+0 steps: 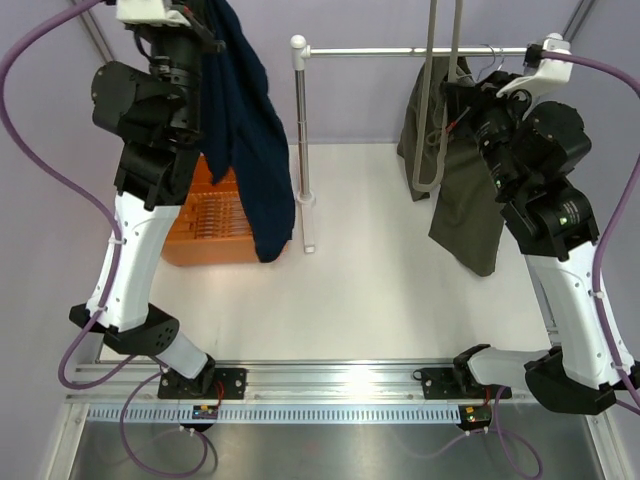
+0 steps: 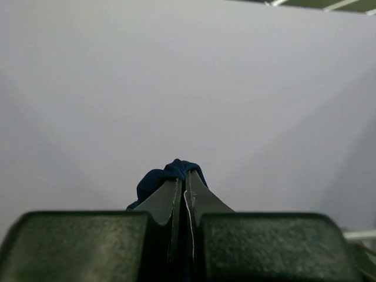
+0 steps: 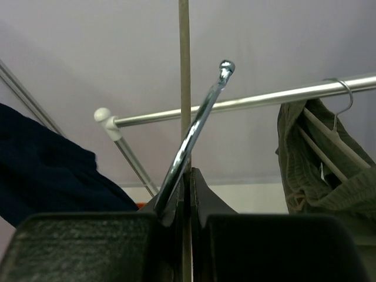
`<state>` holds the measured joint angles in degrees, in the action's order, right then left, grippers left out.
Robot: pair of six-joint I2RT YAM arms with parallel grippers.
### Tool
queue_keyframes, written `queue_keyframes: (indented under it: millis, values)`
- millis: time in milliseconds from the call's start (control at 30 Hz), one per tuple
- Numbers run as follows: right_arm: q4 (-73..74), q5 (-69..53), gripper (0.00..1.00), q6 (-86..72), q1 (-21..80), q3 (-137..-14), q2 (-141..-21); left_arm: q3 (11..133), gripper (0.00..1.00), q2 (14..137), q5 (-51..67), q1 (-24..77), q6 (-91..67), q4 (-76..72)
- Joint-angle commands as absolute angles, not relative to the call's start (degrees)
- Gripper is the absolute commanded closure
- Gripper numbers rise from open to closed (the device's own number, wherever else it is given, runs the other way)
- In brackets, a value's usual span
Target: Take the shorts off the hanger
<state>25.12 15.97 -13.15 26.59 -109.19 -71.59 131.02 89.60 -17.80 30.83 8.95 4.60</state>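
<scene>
Tabletop between navy shorts (left), olive shorts

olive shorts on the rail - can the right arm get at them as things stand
Probably not yet. The olive shorts hang close beside it on the rail, but the right gripper is shut on the metal hook of a hanger, so it would likely have to let go first.

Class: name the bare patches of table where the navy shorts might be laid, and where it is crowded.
Bare: between rack post and olive shorts; also the near strip before the rail. Crowded: left, orange basket and hanging navy shorts; right rear, hanger.
</scene>
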Motion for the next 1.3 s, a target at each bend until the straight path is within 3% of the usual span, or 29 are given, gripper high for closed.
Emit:
queue_keyframes:
  millis: [0,300,500,700,1033,1200,1267]
  values:
    - [24.61,16.17,1.0,-11.61,26.72,-107.32,-70.14,132.29,1.0,88.95,-25.49,27.95,15.37,-14.65]
    - [23.91,15.21,1.0,-10.28,26.72,-102.4,-69.52,132.28,1.0,91.14,-25.57,23.73,15.64,-17.75]
    - [23.47,13.8,1.0,-11.43,26.72,-96.61,-66.98,110.77,1.0,88.95,-36.01,23.47,19.43,-30.3]
    - [25.75,12.22,1.0,-10.99,26.63,-95.45,-64.78,107.31,1.0,92.97,-49.97,21.89,18.71,-28.92]
    - [33.83,8.35,1.0,-11.34,26.72,-97.03,-62.23,106.79,1.0,97.74,-59.59,19.95,6.08,-14.69]
    - [38.49,7.74,1.0,-10.81,26.72,-97.2,-61.08,94.34,1.0,91.86,-63.01,19.69,-2.1,-16.87]
    - [41.11,6.69,1.0,-10.81,26.63,-97.56,-61.26,92.03,0.94,89.92,-62.93,19.77,-3.51,-17.14]
